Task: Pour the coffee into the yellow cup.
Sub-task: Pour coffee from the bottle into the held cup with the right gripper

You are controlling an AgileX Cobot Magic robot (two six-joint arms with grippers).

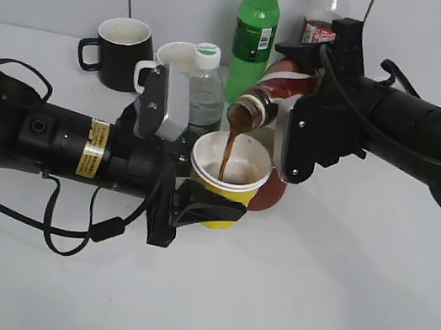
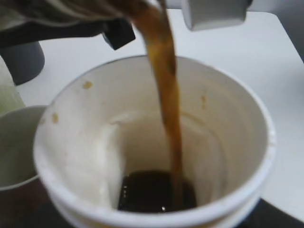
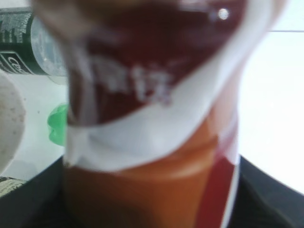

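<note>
Two grips: right fingers [image 1: 294, 135] clamp coffee [image 1: 272, 89]; left fingers [image 1: 196, 204] clamp yellow cup [image 1: 237, 192].

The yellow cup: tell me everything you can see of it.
The yellow cup is a small tapered paper cup, yellow outside, white inside, with a rolled white rim. It is held upright above the white table, gripped low on its wall by the left gripper. A stream of coffee falls in from the tilted coffee bottle; a shallow dark pool covers its bottom, and brown specks dot its inner wall.

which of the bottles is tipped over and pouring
The brown coffee bottle held by the right gripper; it tilts mouth-down over the yellow cup. The green, clear and red-labelled bottles stand upright behind.
</note>
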